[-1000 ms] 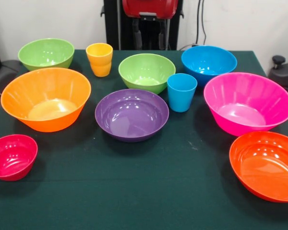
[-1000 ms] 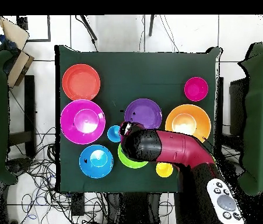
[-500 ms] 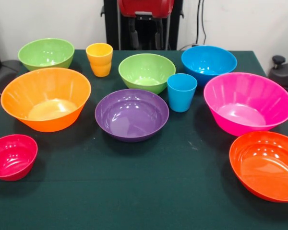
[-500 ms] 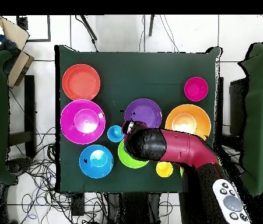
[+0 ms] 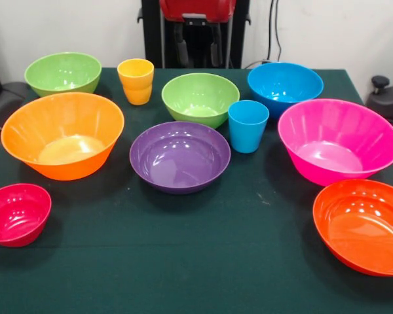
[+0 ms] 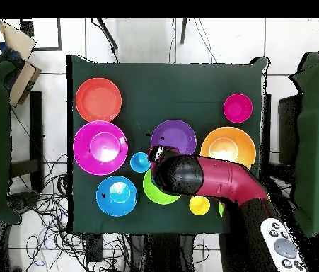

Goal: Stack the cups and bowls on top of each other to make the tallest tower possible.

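All bowls and cups stand separately on the green table (image 5: 203,261); nothing is stacked. The purple bowl (image 5: 180,156) sits centrally, with the light blue cup (image 5: 248,125) just beside it. The glossy plastic probably handles light, stiff and slippery; pinch a rim wall. The arm (image 6: 208,180) hides the gripper from overhead, but the front view shows it wide open.

Bright, even light from above, as we saw it.
We found the front view sharp throughout, with white glare spots on the glossy purple bowl (image 5: 180,157), the pink bowl (image 5: 338,140) and the red-orange bowl (image 5: 362,226). Soft, short shadows lay on the green table cloth (image 5: 183,261). In the overhead view, bowl centres looked washed out.
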`<state>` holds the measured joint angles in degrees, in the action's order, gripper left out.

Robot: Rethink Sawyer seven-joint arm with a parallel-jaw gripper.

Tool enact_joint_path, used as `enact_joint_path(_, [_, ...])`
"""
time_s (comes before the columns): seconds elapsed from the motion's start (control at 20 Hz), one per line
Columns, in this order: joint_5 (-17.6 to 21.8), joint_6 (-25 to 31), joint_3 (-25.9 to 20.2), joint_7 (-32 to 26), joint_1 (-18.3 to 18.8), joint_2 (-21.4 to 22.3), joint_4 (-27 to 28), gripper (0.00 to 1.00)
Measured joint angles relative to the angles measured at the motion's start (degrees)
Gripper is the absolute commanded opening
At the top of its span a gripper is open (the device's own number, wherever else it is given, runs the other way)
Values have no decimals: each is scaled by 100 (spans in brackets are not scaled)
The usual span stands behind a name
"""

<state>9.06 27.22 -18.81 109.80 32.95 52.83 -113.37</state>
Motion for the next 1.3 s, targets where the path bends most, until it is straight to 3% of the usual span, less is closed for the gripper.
enact_joint_path(0.6, [0, 1, -54, 0, -11, 81, -7, 100])
enact_joint_path(0.95, [1, 1, -12, 0, -248, 3, 53, 100])
enact_joint_path(1.3, [0, 244, 11, 0, -666, -489, 777, 100])
